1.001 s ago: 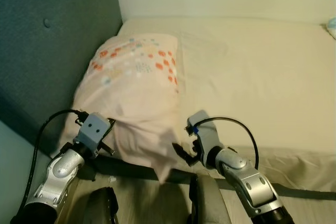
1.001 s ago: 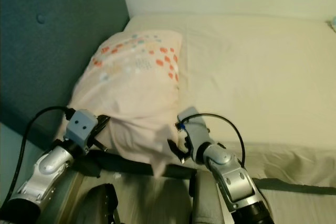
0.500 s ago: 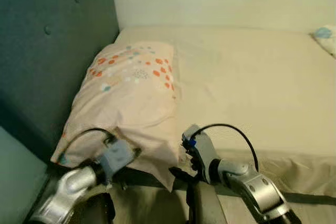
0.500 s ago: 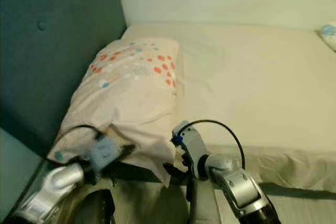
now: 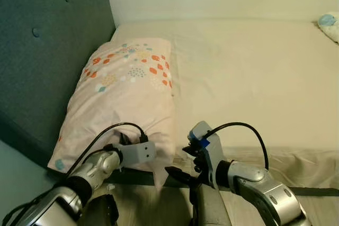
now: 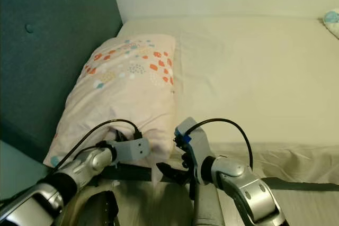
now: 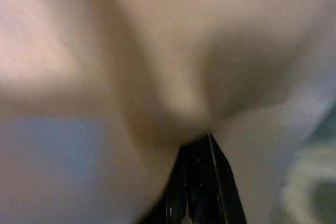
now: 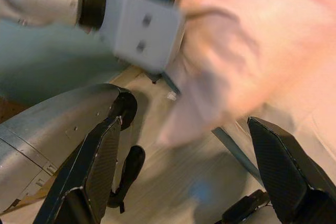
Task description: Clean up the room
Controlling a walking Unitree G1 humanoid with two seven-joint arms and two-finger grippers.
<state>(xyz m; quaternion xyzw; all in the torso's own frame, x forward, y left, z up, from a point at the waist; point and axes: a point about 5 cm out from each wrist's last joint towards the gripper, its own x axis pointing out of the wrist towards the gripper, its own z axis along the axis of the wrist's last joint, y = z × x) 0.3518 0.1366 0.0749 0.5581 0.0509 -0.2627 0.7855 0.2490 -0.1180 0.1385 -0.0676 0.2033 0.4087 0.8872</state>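
My left gripper (image 7: 202,182) has dropped and, fingers pinched together, now presses into the near corner of the pale pink dotted pillow (image 5: 124,91) by the blue padded headboard (image 5: 42,51), my right gripper (image 8: 194,166) wide open, empty, suggesting the pillow is placed.

My left gripper (image 7: 197,182) reaches forward on a bent silver arm, its two black fingers (image 7: 220,182) pressed together. My right gripper (image 8: 194,177) sits low in front of me, its black fingers (image 8: 100,166) spread wide apart.
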